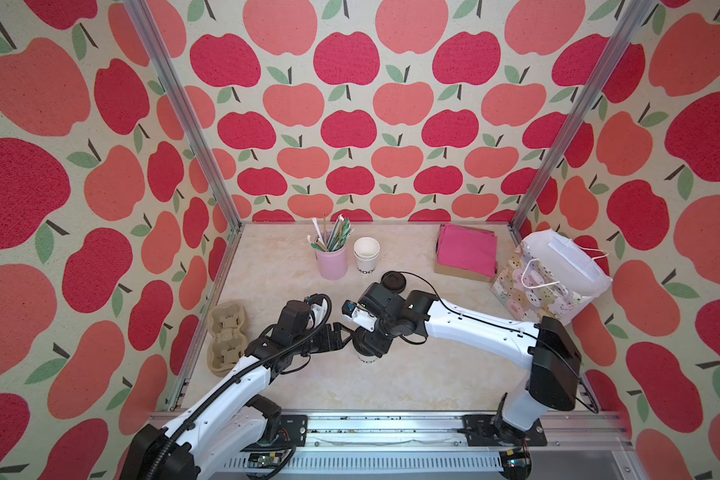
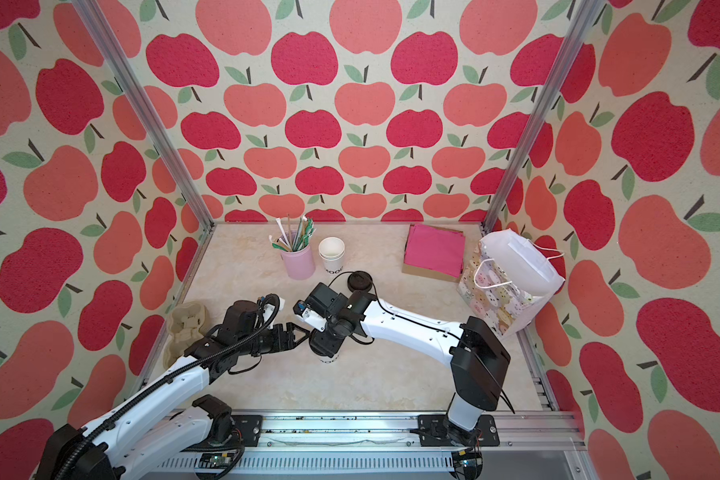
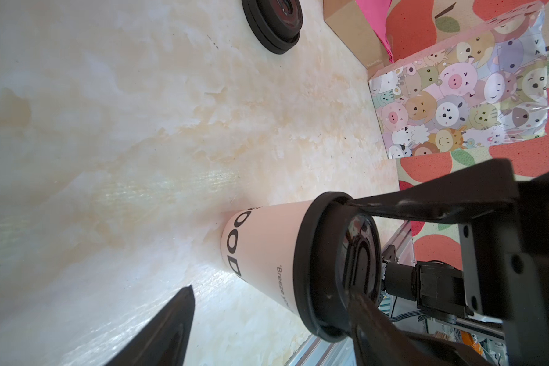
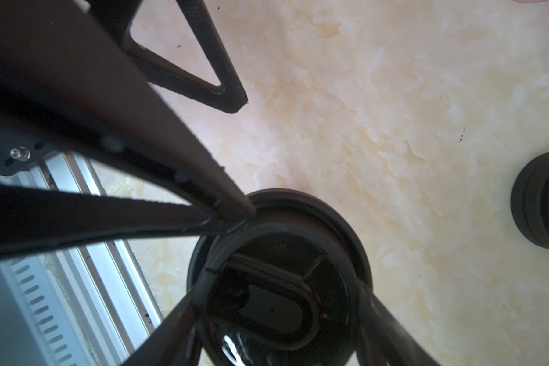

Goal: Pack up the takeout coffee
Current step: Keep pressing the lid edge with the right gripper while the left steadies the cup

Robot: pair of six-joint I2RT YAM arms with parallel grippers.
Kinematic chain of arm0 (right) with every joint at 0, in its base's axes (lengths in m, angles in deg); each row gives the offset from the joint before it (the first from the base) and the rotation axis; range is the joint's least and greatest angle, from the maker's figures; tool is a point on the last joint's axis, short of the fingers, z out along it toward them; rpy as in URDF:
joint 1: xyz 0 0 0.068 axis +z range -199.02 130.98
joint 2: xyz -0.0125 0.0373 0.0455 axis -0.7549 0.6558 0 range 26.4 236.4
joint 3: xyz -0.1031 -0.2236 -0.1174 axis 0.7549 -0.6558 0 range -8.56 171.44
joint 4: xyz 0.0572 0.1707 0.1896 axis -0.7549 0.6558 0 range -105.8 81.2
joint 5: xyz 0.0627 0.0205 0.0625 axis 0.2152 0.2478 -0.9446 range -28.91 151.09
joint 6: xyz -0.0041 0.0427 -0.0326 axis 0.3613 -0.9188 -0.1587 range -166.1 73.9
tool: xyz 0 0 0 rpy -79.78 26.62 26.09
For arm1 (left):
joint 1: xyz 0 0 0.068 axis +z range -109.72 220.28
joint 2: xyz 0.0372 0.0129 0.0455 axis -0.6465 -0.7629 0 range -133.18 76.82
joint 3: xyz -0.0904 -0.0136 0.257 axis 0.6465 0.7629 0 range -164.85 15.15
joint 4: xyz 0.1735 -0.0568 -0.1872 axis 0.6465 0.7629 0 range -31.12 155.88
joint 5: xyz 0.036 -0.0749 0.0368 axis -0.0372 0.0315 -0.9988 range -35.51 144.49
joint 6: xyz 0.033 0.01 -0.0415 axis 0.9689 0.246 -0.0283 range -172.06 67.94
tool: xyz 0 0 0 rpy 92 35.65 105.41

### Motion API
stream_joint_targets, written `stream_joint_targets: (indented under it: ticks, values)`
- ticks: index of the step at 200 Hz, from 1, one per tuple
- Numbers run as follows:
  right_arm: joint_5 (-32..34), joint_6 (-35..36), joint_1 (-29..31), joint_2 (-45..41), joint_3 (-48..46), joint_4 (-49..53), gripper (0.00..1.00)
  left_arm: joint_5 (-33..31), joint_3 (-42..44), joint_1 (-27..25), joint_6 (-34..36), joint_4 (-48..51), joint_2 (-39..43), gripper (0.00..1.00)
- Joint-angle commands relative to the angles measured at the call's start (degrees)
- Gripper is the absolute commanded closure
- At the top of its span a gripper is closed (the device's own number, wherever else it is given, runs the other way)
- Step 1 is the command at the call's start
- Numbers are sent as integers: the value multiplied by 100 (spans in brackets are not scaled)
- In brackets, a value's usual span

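The takeout coffee is a white paper cup (image 1: 366,358) (image 3: 263,256) with black lettering, upright on the marble table near the front middle, with a black lid (image 3: 324,266) (image 4: 279,253) on it. My right gripper (image 1: 368,341) (image 4: 279,298) points straight down over it, shut on the lid's raised crown from both sides. My left gripper (image 1: 344,336) (image 3: 271,291) reaches in from the left and stands open. One of its fingertips (image 4: 243,212) sits at the lid's rim. The other fingertip (image 3: 184,294) is apart from the cup.
A stack of spare black lids (image 1: 393,281) lies just behind the arms. Nested white cups (image 1: 366,253) and a pink cup of straws (image 1: 332,259) stand at the back. Pink napkins in a cardboard box (image 1: 468,251) and an animal-print gift bag (image 1: 549,278) are back right. A pulp cup carrier (image 1: 225,338) lies left.
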Motion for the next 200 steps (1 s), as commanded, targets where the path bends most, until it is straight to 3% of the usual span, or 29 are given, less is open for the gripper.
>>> stream_joint_targets:
  ticks: [1,102,200]
  values:
    - [-128,-116,126,760,-612,796,34,-69,-25,33,114,197,-93,23]
    - [-49,-64,128,782,-551,843,35,-193,-145,49,336,529,-729,24]
    - [137,-79,123,948,-638,914,35,-367,-276,160,414,570,-560,22]
